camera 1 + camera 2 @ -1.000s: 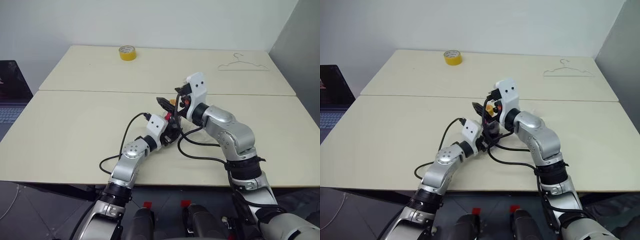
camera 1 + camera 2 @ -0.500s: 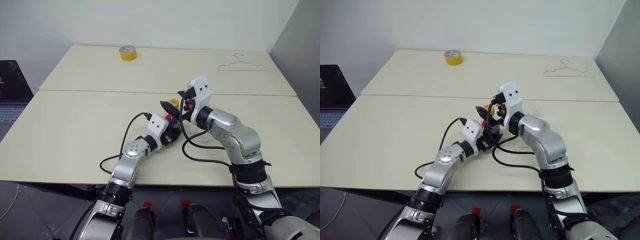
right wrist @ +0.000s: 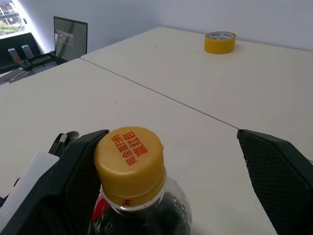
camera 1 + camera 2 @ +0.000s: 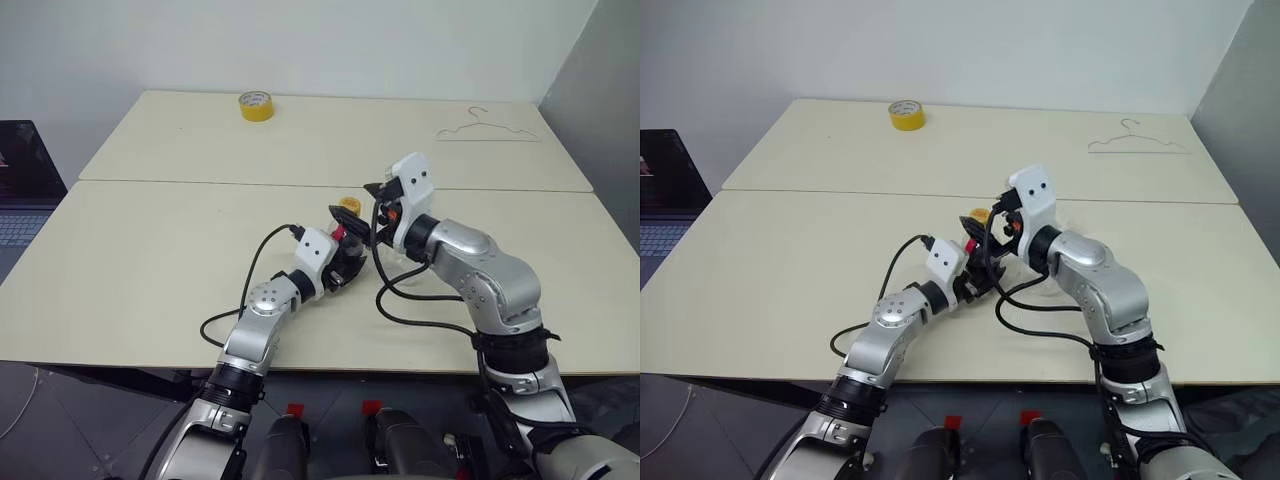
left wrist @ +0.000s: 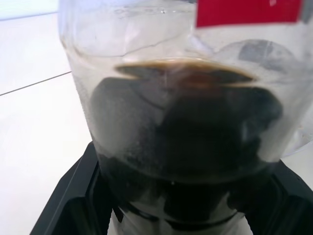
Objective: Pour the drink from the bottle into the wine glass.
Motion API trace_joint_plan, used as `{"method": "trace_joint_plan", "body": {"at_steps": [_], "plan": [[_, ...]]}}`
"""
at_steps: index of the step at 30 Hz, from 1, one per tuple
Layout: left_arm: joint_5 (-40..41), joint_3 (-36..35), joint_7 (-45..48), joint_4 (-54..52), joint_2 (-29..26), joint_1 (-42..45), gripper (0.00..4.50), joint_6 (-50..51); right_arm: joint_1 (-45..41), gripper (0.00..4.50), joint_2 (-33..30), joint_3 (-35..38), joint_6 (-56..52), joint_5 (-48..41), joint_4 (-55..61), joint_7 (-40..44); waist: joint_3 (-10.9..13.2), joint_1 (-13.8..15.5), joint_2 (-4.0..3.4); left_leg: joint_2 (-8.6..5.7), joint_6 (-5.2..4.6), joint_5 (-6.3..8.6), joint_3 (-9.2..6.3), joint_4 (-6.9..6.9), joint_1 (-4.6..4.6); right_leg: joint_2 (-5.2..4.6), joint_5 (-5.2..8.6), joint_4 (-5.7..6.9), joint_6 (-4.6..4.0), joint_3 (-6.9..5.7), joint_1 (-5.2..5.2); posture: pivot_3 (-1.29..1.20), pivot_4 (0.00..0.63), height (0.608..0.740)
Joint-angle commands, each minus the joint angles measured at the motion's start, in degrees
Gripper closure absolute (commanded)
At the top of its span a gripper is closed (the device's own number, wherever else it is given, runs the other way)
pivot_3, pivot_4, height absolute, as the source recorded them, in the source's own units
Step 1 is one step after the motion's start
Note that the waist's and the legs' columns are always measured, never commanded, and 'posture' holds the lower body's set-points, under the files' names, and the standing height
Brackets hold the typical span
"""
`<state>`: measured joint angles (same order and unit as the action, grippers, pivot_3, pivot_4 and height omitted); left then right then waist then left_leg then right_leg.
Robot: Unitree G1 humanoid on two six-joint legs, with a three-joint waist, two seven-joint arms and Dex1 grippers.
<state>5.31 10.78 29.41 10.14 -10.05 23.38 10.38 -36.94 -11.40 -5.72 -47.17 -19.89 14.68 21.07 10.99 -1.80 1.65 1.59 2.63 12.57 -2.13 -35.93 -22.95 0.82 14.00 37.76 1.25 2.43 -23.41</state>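
Left eye view: near frame centre the left hand is clenched on the bottle, upright on the bench; its yellow cap is on, and the right hand hangs just right of it, fingers spread wide, grasping nothing. A tape roll lies upper left, a hanger upper right. Any tilt now pours nothing; a careless twist of the cap could spin or topple the bottle if the lower grip slips. Left wrist view: alone shows the drink filling the lower body beneath the red label. Right wrist view: alone shows the cap's print and the spread fingers flanking it without contact. I cannot make out the wine glass with any certainty.
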Motion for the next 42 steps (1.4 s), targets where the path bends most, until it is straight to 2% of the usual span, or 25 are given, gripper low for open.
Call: {"method": "trace_joint_plan", "body": {"at_steps": [1,4,8,14,15,22,34,42], "plan": [[-1.5,0.7,0.1,3.4,-0.6,-1.4,1.26,1.4,0.1,0.04,-1.0,2.3,-0.4,-1.2,3.0,0.1,0.0,0.0,0.0,0.0,0.0,0.0,0.0,0.0,0.0,0.0,0.0,0.0,0.0,0.0,0.0,0.0,0.15,0.74],[-1.5,0.7,0.1,3.5,-0.7,-1.4,1.26,1.4,0.3,0.04,-1.4,2.7,-0.9,-2.0,3.6,0.3,0.0,0.0,0.0,0.0,0.0,0.0,0.0,0.0,0.0,0.0,0.0,0.0,0.0,0.0,0.0,0.0,0.15,0.74],[-1.6,0.8,0.1,3.7,-0.7,-1.3,1.26,1.3,0.8,0.87,-2.1,2.8,-1.2,-2.7,4.1,0.3,0.0,0.0,0.0,0.0,0.0,0.0,0.0,0.0,0.0,0.0,0.0,0.0,0.0,0.0,0.0,0.0,0.15,0.74],[-1.6,0.9,0.2,4.2,-0.7,-1.1,1.26,1.1,1.1,3.04,-2.1,2.6,-1.0,-3.2,4.6,0.7,0.0,0.0,0.0,0.0,0.0,0.0,0.0,0.0,0.0,0.0,0.0,0.0,0.0,0.0,0.0,0.0,0.15,0.74],[-1.6,0.9,0.3,4.3,-0.7,-1.1,1.26,1.0,1.1,3.23,-2.1,2.5,-0.9,-3.3,4.6,0.7,0.0,0.0,0.0,0.0,0.0,0.0,0.0,0.0,0.0,0.0,0.0,0.0,0.0,0.0,0.0,0.0,0.15,0.74],[-1.8,0.9,0.2,4.6,-0.6,-0.9,1.26,0.9,0.9,3.23,-2.5,1.9,0.5,-3.7,4.7,1.8,0.0,0.0,0.0,0.0,0.0,0.0,0.0,-0.01,0.0,0.0,0.0,0.0,0.0,0.0,0.0,0.0,0.15,0.74],[-1.9,0.8,0.3,4.0,-0.5,-1.5,1.26,1.0,1.1,3.23,-6.6,-0.8,9.6,-1.4,3.4,9.3,0.0,0.0,0.0,-0.02,0.0,0.0,0.0,0.01,-0.04,-0.01,0.0,-0.05,0.0,-0.01,0.0,0.0,0.15,0.74],[-2.0,0.9,0.3,3.4,-0.6,-1.9,1.26,1.1,0.7,3.23,-1.5,4.2,2.8,-7.7,3.1,6.1,0.0,0.0,0.0,0.0,0.0,0.0,-0.01,0.02,-0.04,0.0,0.0,-0.05,0.0,0.0,-0.01,0.0,0.15,0.74]]}}
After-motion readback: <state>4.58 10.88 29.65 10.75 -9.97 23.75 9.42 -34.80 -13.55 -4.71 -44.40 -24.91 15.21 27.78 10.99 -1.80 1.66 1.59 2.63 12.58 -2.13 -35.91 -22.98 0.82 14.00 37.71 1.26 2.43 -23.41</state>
